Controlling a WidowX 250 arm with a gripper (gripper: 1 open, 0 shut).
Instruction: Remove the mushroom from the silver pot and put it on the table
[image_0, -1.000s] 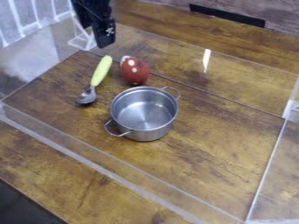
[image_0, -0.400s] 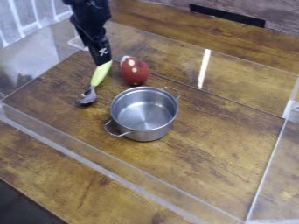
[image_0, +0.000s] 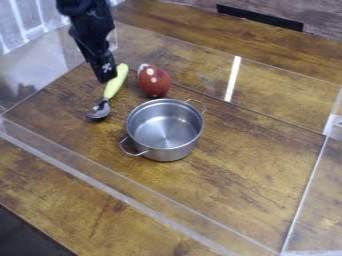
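Note:
The silver pot (image_0: 164, 129) stands near the middle of the table (image_0: 254, 170), and its inside looks empty. A red rounded mushroom (image_0: 155, 81) with a pale patch lies on the wood just behind the pot's rim. My dark gripper (image_0: 103, 72) hangs pointing down, left of the mushroom and over the upper end of a yellow-green spoon handle. Its jaws look open, with nothing between them.
A spoon (image_0: 107, 96) with a yellow-green handle and a metal bowl lies left of the pot. Clear acrylic walls (image_0: 160, 208) edge the tabletop. A white rack (image_0: 30, 22) stands at the far left corner.
The gripper has come down and shifted left in the picture, from above the back wall to just over the spoon handle. Pot, mushroom and spoon have stayed put.

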